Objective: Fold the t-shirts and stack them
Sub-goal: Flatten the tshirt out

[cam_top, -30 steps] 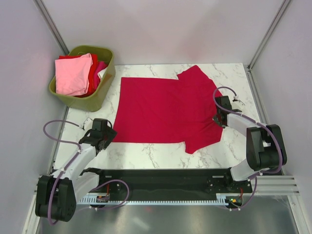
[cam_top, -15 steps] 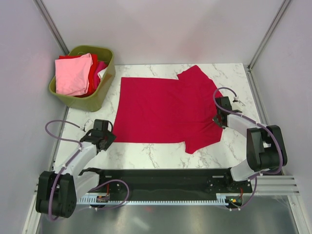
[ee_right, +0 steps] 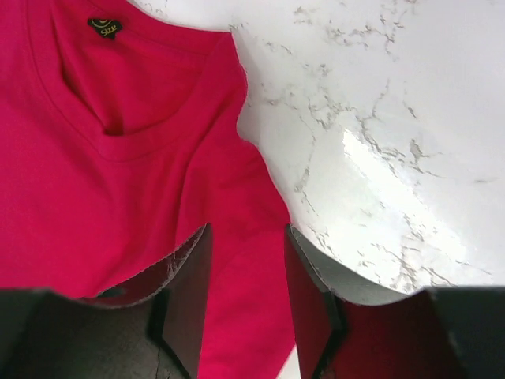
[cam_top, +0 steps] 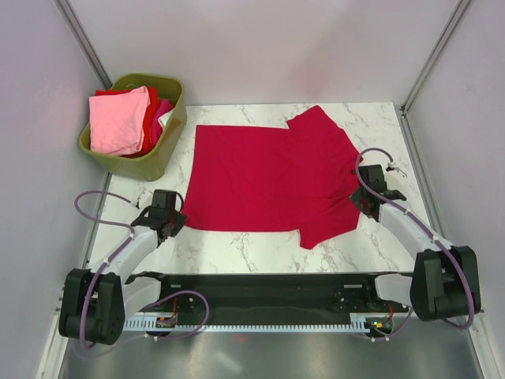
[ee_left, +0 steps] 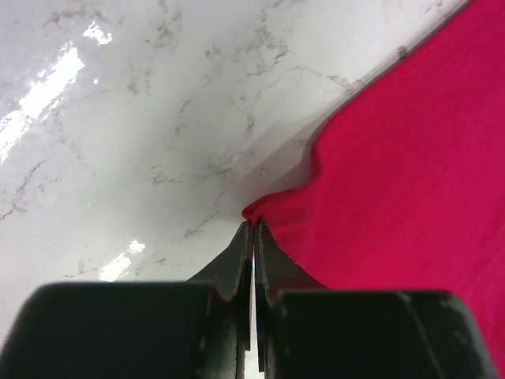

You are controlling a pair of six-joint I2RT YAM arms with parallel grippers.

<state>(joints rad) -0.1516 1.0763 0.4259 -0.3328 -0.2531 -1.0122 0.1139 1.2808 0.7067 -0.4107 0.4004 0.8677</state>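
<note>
A crimson red t-shirt (cam_top: 268, 178) lies spread flat on the marble table, neck toward the right. Its dark neck label (ee_right: 105, 27) shows in the right wrist view. My left gripper (cam_top: 175, 222) is at the shirt's near-left hem corner. In the left wrist view it (ee_left: 252, 227) is shut, with that raised corner (ee_left: 272, 209) pinched at its tips. My right gripper (cam_top: 365, 199) stands open at the shirt's right edge beside the neckline. In the right wrist view it (ee_right: 247, 233) is low over the shoulder cloth (ee_right: 237, 197), which lies between the fingers.
An olive-green basket (cam_top: 172, 130) stands at the far left and holds a light pink shirt (cam_top: 117, 120) and red and magenta cloth (cam_top: 162, 108). Bare marble (cam_top: 379, 126) lies right of the shirt and along the near edge. Grey walls close in both sides.
My left gripper moved up to the hem corner and shut on it. My right gripper opened, let go of the shirt's edge, and its arm swung to the right.
</note>
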